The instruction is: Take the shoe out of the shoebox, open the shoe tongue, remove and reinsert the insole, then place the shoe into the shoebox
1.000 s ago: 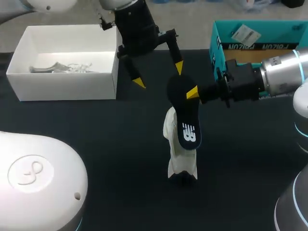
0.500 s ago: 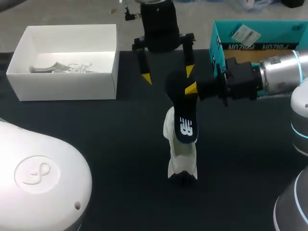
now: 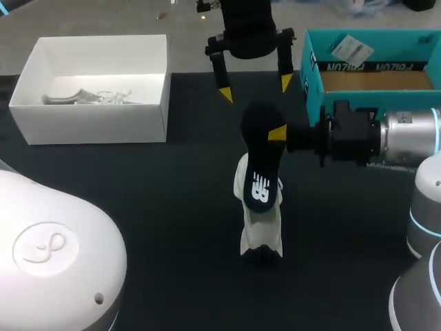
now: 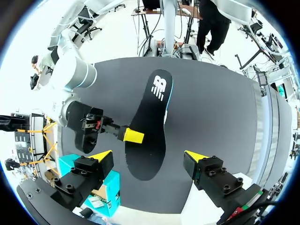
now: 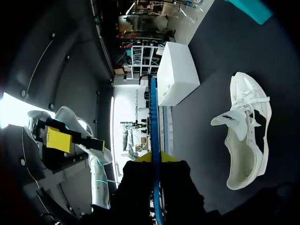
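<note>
Right gripper (image 3: 278, 134) clamped on edge of black insole (image 3: 260, 165) above white sneaker (image 3: 262, 231), left gripper (image 3: 254, 88) wide open, empty, beyond the sneaker

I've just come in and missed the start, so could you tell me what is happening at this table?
The right pincer is shut on the dark insole, holding it in the air over the white shoe, which sits on the table with its tongue pulled open. The left pincer hovers open beyond the insole, touching nothing. The insole is not yet back in the shoe, and the white shoebox at the left has another shoe in it.
</note>
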Tool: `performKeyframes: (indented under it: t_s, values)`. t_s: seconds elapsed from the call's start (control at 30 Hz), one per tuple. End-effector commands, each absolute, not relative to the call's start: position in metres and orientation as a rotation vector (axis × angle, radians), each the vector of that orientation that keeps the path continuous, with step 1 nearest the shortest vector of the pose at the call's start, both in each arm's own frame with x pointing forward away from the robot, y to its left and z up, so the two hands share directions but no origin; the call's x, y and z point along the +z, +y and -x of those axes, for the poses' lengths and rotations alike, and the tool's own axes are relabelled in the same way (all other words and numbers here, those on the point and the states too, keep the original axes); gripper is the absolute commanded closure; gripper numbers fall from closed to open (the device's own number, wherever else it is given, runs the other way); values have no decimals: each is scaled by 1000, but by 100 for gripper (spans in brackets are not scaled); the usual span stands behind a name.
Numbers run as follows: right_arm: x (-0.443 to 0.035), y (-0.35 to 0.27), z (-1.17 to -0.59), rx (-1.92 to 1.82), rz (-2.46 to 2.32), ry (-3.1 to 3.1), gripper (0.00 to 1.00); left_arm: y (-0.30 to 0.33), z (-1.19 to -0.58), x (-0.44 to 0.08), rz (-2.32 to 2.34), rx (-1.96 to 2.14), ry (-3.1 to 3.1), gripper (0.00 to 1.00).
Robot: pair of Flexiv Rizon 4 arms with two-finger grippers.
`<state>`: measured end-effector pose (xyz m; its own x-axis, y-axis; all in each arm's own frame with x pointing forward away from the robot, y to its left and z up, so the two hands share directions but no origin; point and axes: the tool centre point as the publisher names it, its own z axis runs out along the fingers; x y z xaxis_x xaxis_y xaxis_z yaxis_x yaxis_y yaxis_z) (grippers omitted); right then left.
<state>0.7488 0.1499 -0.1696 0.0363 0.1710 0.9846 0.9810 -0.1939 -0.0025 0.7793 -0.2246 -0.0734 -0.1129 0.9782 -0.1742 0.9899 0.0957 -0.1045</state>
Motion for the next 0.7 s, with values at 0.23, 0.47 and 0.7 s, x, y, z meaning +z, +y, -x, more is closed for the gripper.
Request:
performKeyframes:
  t_s: [0.23,0.47,0.7]
  values:
    - [-167,152,-748,-1261,1478,-1227,100,-231,-773,-72,-2094,-324,2213,0]
    - [-167,151,-749,-1260,1472,-1227,100,-235,-767,-73,-2153,-337,2155,0]
    - [-164,150,-748,-1264,1464,-1236,100,-239,-767,-73,-2186,-347,2110,0]
